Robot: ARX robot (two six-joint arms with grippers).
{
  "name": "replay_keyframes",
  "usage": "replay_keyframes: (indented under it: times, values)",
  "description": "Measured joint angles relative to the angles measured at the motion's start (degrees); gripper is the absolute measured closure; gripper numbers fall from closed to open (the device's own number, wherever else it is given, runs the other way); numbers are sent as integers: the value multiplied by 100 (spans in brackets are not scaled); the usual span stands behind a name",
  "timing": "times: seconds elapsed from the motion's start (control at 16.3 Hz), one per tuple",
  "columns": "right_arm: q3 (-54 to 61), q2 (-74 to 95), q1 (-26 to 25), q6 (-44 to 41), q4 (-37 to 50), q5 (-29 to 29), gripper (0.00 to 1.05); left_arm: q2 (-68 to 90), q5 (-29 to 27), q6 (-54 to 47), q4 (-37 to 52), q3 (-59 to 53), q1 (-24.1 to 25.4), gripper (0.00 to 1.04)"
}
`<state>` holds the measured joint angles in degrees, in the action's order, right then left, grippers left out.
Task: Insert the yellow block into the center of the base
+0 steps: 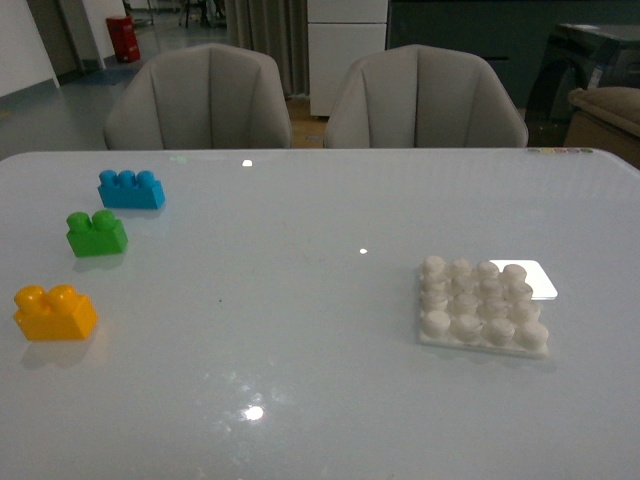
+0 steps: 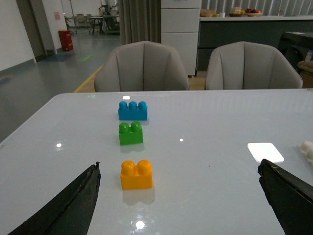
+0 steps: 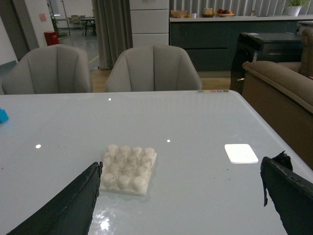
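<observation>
Ahead of the left gripper (image 2: 179, 165), its dark jaws spread wide and empty, stands the small yellow-orange two-stud plastic brick (image 2: 137, 175) on the glossy white table (image 2: 205, 127). Before the right gripper (image 3: 181, 164), likewise spread and empty, lies the square white studded plastic base (image 3: 128, 169), well apart from the brick.

Dim, soft focus — overhead-light glare spots on the glossy table (image 1: 300, 330).

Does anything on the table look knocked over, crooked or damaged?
Nothing stands out. The yellow block, green brick and blue brick sit upright in a row; the base lies flat, studs up. The left gripper and right gripper are open and empty.
</observation>
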<state>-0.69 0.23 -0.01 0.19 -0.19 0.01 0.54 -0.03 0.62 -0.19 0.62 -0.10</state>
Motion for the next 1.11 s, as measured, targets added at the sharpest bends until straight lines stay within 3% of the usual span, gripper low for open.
replay_keyframes:
  times: [1.11]
  values:
    - [0,0,0,-2,0,0,6,0,0,0,0,0,0,7]
